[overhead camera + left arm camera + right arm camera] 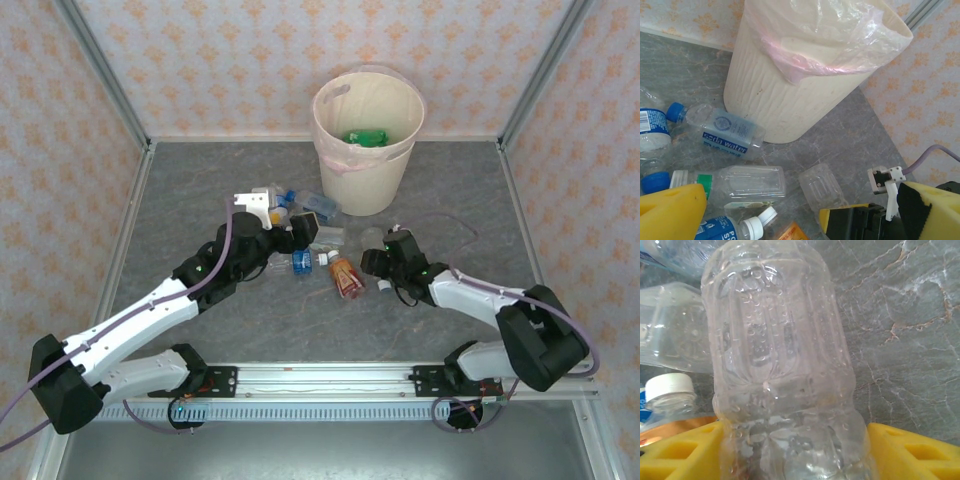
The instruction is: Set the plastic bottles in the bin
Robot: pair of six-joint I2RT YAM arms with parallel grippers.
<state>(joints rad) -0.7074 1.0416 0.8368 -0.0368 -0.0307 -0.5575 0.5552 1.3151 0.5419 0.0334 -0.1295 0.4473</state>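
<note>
Plastic bottles (pixel 318 252) are strewn mid-table (pixel 200 200), just before the bin (pixel 372 185) at the far edge.
The left gripper (pixel 300 238) is spread wide above them; a green bottle (pixel 365 137) is seen inside the bin; a clear bottle (pixel 780 365) is being clasped by the right gripper (pixel 792 442).

My right gripper (pixel 794 445): yellow pads (pixel 912 452) close in on both sides of a clear, ribbed, droplet-beaded plastic bottle (pixel 775 355). Left of it lie a second clear plastic bottle (pixel 670 330) and a white screw cap (pixel 670 387), on grey veined tabletop (pixel 910 315).
</note>
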